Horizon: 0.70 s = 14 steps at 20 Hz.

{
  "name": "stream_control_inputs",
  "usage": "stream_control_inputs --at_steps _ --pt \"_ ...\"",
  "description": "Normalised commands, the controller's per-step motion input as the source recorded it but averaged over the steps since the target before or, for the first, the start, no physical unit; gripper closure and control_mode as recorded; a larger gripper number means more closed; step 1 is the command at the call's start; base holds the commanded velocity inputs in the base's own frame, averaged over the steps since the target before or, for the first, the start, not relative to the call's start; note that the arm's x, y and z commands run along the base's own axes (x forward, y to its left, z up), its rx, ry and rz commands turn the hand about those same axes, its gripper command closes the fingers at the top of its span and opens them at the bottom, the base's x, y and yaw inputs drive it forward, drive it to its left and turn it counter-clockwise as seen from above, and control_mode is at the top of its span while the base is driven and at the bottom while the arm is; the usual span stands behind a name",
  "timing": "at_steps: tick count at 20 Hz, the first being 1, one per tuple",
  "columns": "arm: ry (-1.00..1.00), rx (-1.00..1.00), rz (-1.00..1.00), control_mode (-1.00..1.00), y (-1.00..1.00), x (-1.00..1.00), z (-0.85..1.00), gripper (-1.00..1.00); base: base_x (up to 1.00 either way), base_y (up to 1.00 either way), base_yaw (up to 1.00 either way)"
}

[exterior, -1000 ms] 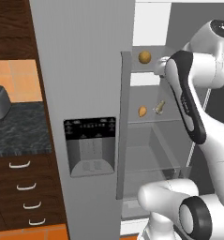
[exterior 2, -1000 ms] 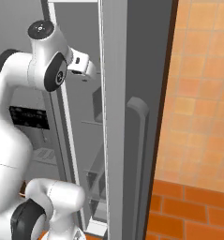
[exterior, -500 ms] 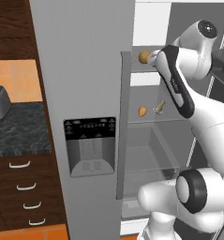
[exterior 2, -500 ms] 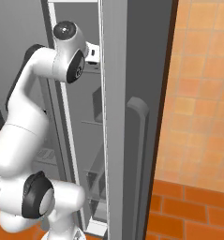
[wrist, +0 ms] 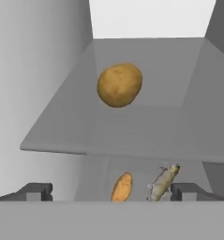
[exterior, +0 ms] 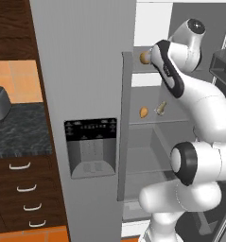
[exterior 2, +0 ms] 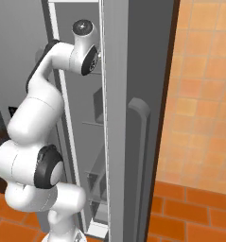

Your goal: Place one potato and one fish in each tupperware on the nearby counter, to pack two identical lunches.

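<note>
I have the end effector (wrist: 111, 192) fully open and empty, facing into the fridge; the potato (wrist: 119, 85) sits on the upper shelf (wrist: 62, 136) straight ahead, near its middle, roundish with its long axis roughly across my fingers

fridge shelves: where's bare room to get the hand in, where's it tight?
Upper shelf is bare around the lone potato, on both sides and in front. The open gripper faces it. On the lower shelf, the second potato and the fish lie close together, apart; that gap is tight. The shelf right of the fish looks free.
</note>
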Motion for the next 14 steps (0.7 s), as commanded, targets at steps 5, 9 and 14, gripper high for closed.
stream_control_inputs --at_steps 5,9,14 --pt "0.04 0.01 0.0 -1.0 0.0 0.35 -0.08 -1.0 0.0 0.0 0.0" --pt "0.05 0.0 0.0 -1.0 0.05 0.51 -0.15 -1.0 0.0 0.0 0.0" --pt "0.0 0.0 0.0 -1.0 0.0 0.44 0.0 -1.0 0.0 0.0 0.0"
